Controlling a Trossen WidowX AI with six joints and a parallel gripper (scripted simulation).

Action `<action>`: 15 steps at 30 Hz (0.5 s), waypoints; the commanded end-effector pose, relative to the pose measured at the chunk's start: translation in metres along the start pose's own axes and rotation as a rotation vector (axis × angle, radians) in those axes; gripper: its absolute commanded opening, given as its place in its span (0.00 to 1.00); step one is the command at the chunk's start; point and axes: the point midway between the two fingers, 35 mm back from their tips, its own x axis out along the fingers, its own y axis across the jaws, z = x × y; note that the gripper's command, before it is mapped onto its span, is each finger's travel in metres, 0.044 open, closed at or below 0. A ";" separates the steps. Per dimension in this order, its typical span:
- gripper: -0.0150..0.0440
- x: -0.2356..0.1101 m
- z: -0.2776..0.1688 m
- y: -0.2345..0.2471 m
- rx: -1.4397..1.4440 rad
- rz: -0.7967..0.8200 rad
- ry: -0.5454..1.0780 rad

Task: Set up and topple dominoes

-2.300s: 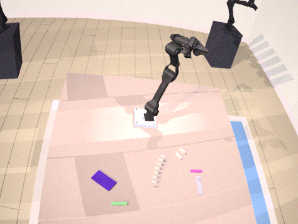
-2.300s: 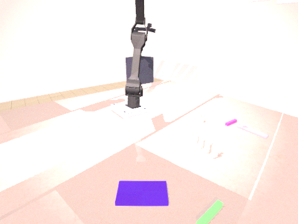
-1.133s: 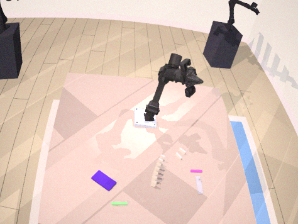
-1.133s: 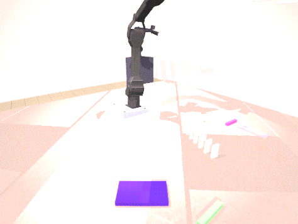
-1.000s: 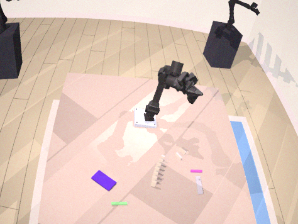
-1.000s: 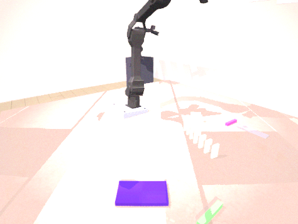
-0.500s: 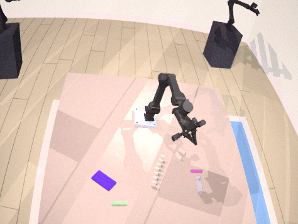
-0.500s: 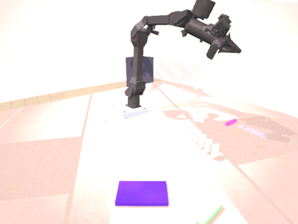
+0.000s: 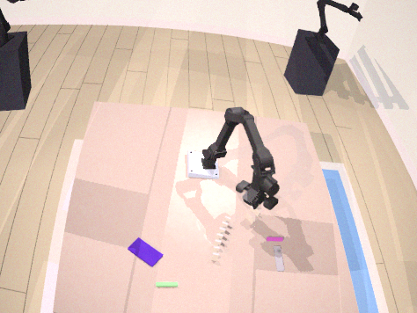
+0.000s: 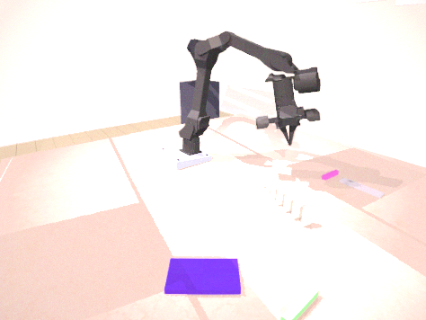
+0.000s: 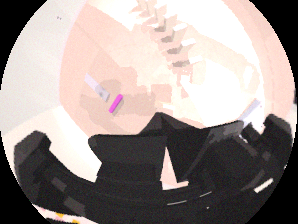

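Top: gripper [image 9: 259,207] clenched on nothing, hovering just beyond the row's [image 9: 221,239] far end. Exterior: fingertips [image 10: 289,140] pinched together above the table [image 10: 90,180], well above the dominoes. Wrist: row [image 11: 166,36] ahead, upright. Probably the push step; next, descend and nudge the end domino gently.

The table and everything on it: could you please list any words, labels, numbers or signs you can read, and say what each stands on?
None can be read.
Purple card: plain, no print.
Green strip and pink strip: plain.
Grey strip: faint markings in the exterior view, too blurred to read.
Dominoes: too small to show any pips.
Arm and closed tool: no label visible.
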 end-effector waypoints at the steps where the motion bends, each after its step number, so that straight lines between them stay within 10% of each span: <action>1: 0.25 0.014 -0.018 -0.035 0.149 -0.196 -0.009; 15: 0.25 0.014 -0.020 -0.037 0.158 -0.208 -0.011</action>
